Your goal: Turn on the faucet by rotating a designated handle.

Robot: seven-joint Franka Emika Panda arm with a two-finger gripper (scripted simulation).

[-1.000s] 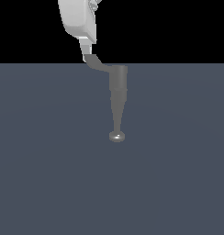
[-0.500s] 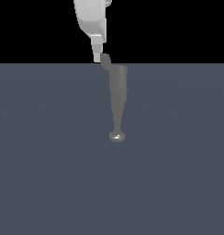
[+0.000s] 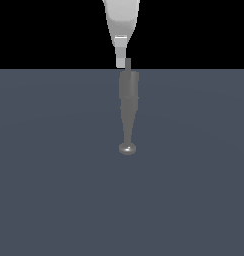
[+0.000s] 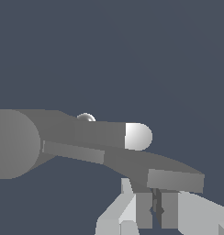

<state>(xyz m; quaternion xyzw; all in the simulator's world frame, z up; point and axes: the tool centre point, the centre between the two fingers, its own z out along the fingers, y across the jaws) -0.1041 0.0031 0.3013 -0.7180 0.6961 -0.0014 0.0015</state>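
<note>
The claw has shifted toward the exterior view's right; the handle has swung into line above the faucet.

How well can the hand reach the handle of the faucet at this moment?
Probably yes. The hand sits right at the handle, whose flat tip lies just beyond the fingertips, seemingly touching. Nothing stands between them. The faucet spout points away, clear of the approach.

Matte grey faucet with shiny tip, white hand, slate-blue floor.
</note>
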